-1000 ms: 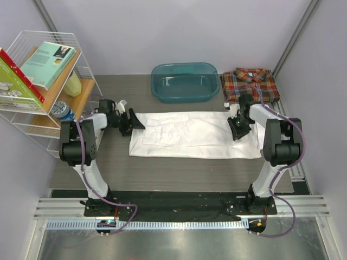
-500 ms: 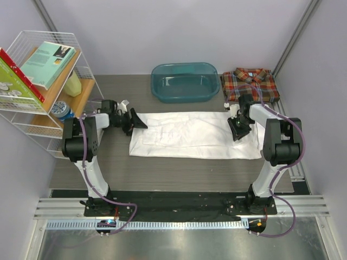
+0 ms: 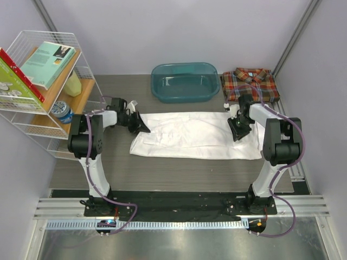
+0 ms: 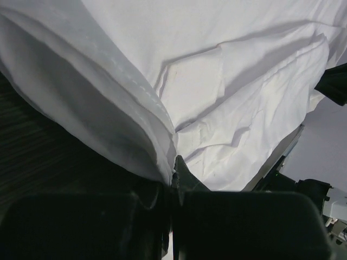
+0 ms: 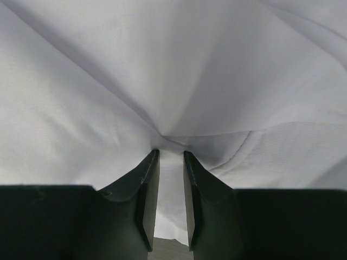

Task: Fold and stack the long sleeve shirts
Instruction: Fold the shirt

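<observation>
Dark grey wood-grain table (image 3: 179, 173) runs between pale walls. Across its middle lies the plain white long-sleeved cloth shirt (image 3: 192, 135), spread as a wide, flat band. The left gripper (image 3: 142, 125) is at the middle of the shirt's left end, jaws pressed together on a layered edge; its wrist view shows the seam running straight into the fingertips. The right gripper (image 3: 237, 130) sits near the right end, jaws narrowly apart with white fabric loose between them and creases fanning out from the fingertips.

The folded red, orange and navy plaid collared shirt (image 3: 249, 84) rests at the far right corner, beside a teal plastic tub (image 3: 184, 65). A white wire rack (image 3: 32, 127) of books stands at the left.

The left bite looks thin and may hold only some layers. A lift could then peel the fold open or slip free. Since the right gripper sits inside the edge, the loose end could trail and crumple.
</observation>
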Tool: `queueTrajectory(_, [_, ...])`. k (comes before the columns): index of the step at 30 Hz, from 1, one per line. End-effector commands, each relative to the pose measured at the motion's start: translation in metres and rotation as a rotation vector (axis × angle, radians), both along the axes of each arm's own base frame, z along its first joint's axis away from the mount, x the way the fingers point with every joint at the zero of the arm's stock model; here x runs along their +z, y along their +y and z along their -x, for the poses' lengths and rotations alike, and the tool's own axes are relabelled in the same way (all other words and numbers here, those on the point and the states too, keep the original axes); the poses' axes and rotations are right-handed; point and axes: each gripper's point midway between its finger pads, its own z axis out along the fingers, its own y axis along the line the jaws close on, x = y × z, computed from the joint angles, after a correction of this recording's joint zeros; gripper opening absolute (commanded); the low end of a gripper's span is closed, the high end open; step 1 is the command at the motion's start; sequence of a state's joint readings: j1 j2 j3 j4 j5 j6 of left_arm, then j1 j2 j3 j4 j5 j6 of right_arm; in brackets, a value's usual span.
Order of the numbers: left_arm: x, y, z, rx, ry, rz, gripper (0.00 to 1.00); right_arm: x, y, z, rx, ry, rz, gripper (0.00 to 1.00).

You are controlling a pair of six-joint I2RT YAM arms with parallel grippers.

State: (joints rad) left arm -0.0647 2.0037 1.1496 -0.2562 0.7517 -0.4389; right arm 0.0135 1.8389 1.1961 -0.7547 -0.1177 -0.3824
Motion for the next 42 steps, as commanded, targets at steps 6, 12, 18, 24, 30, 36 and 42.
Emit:
queueTrajectory(6, [-0.006, 0.082, 0.041, -0.06, 0.081, -0.504, 0.0, 0.041, 0.024, 0.025, 0.034, 0.035, -0.142, 0.44])
queueTrajectory(12, [0.029, 0.111, 0.032, -0.022, -0.002, -0.661, 0.0, 0.072, 0.041, 0.024, 0.042, -0.003, -0.239, 0.51])
queueTrajectory(18, [0.059, 0.102, 0.026, -0.052, -0.093, -0.777, 0.0, 0.051, 0.048, 0.024, 0.021, 0.043, -0.276, 0.5])
queueTrajectory(24, [0.084, 0.072, 0.028, -0.094, -0.157, -0.891, 0.0, 0.023, 0.05, 0.024, -0.008, 0.107, -0.286, 0.47])
queueTrajectory(30, [0.096, 0.029, 0.031, -0.123, -0.185, -0.944, 0.0, 0.01, 0.051, 0.03, -0.008, 0.137, -0.276, 0.46])
queueTrajectory(36, [0.094, -0.02, 0.03, -0.167, -0.181, -0.956, 0.0, 0.005, 0.054, 0.036, 0.0, 0.153, -0.275, 0.44])
queueTrajectory(42, [0.083, -0.069, 0.031, -0.216, -0.205, -0.923, 0.0, 0.007, 0.055, 0.035, 0.006, 0.146, -0.268, 0.44])
